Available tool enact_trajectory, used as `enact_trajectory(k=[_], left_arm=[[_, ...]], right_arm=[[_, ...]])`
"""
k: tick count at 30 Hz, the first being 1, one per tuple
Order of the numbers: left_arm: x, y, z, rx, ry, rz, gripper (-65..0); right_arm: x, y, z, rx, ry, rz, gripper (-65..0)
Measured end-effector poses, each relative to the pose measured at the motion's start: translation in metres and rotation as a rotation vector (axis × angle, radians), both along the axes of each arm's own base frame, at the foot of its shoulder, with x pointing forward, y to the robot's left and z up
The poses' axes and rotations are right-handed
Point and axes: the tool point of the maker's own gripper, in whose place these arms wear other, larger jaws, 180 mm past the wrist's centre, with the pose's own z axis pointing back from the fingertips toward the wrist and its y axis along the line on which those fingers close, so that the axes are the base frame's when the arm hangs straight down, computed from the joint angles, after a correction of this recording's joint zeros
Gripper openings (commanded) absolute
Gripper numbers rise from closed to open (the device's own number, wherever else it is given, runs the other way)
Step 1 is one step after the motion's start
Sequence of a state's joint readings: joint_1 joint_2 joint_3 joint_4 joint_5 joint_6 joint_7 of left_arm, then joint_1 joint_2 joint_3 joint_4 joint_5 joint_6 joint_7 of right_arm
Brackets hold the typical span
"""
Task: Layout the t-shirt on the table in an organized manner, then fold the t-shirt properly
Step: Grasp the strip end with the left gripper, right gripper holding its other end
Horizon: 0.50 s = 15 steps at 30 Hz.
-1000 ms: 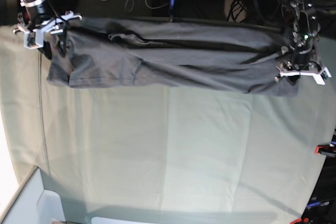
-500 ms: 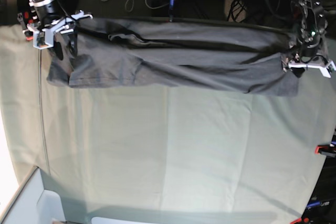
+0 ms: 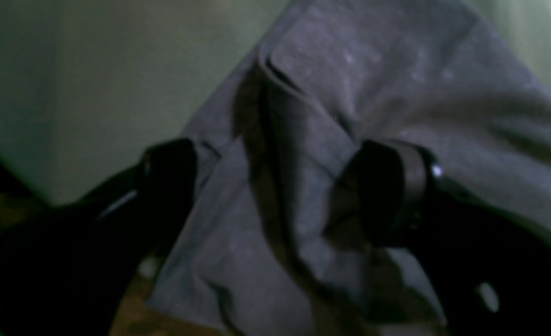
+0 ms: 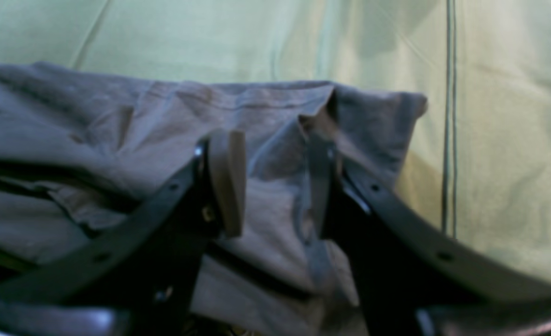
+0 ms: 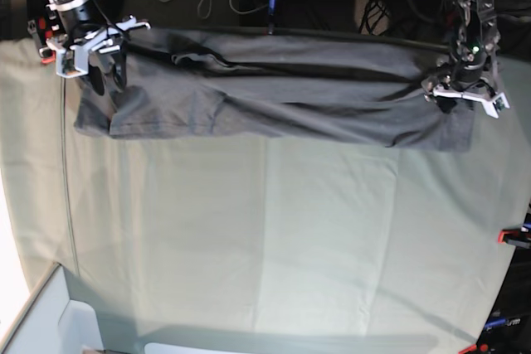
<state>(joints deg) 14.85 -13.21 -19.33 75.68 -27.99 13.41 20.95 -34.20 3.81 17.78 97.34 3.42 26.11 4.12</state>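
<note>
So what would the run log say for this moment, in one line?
t-shirt: bunched along table far edge | left gripper: open over shirt end | right gripper: open over other end

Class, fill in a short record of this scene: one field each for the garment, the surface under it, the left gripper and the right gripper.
garment: grey t-shirt, lying as a long rumpled band along the far edge of the table
surface: table covered in pale green cloth
left gripper: open, fingers either side of a raised fold at one end of the shirt
right gripper: open, fingers straddling the cloth at the other end
</note>
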Motion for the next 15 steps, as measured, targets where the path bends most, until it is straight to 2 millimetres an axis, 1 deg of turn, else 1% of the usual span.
enact_trajectory(k=[5, 7, 9, 11, 15], left_arm=[[-0.0007, 0.0030, -0.0012, 0.006, 0.001, 0.005, -20.8], [-0.0012, 0.0039, -0.0013, 0.009, 0.001, 0.007, -25.1], [-0.0019, 0.0045, -0.0019, 0.011, 0.004, 0.007, -31.7], [-0.0021, 0.0044, -0.0021, 0.010, 0.004, 0.008, -36.8], [-0.0029, 0.0047, -0.0040, 0.010, 0.001, 0.013, -43.0]], right_arm=[[-0.0004, 0.0001, -0.0003, 0.000, 0.001, 0.000, -42.1], [-0.0003, -0.0001, -0.0001, 0.000, 0.001, -0.001, -42.1], [0.0000, -0.0002, 0.0000, 0.000, 0.000, -0.001, -42.1], [0.0000, -0.0002, 0.0000, 0.000, 0.000, -0.001, -42.1], [0.0000, -0.0002, 0.0000, 0.000, 0.000, -0.001, -42.1]])
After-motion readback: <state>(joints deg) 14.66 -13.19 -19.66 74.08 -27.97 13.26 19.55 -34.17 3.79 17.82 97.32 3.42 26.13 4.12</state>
